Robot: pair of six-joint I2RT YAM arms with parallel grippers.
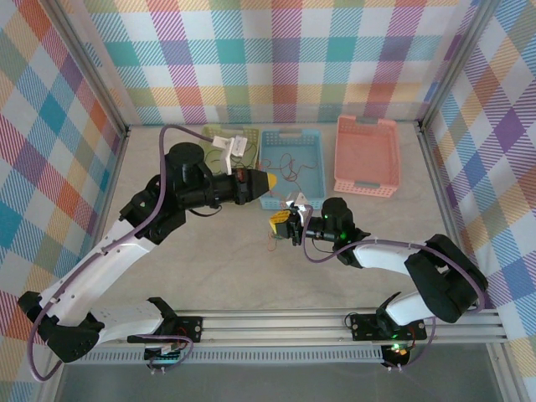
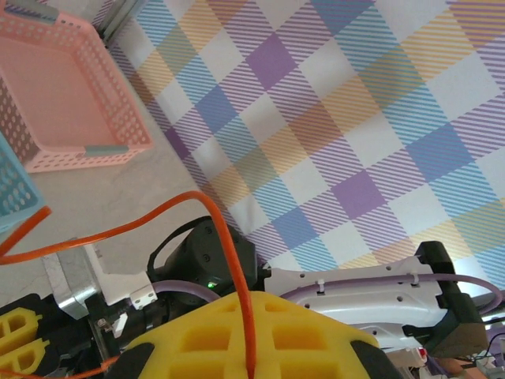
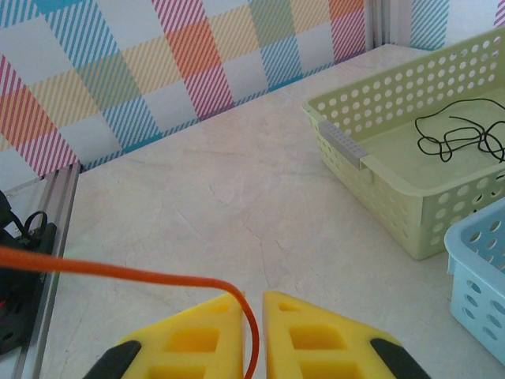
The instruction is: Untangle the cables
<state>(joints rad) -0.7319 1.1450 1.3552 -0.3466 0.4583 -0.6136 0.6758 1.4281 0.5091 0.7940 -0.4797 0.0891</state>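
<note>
The left gripper (image 1: 265, 180) hangs over the left edge of the blue basket (image 1: 291, 134). Its jaws are fully closed, and the orange cable (image 3: 118, 273) runs into the seam between them, so it appears to have hold of it. The right gripper (image 1: 283, 223) sits just in front of the blue basket. Its jaws are drawn almost together, with what seems the same orange cable dropping into the narrow slit between them. It looks pinched, though the contact itself is hidden. Between the two grippers the cable arcs in a loose loop. A small tangle (image 1: 289, 164) of thin wire lies inside the blue basket. A black cable (image 3: 459, 133) lies coiled in the green basket (image 3: 371, 185) just left of the blue one.

The cable is likely very light, limp and a little springy — it holds its curls rather than lying flat. Being so thin and smooth, it would probably slide through a loose pinch and could snag if pulled hard. The best hold is probably a straight run near a free end, seated well in between the jaws, with slow, gentle pulls.
</note>
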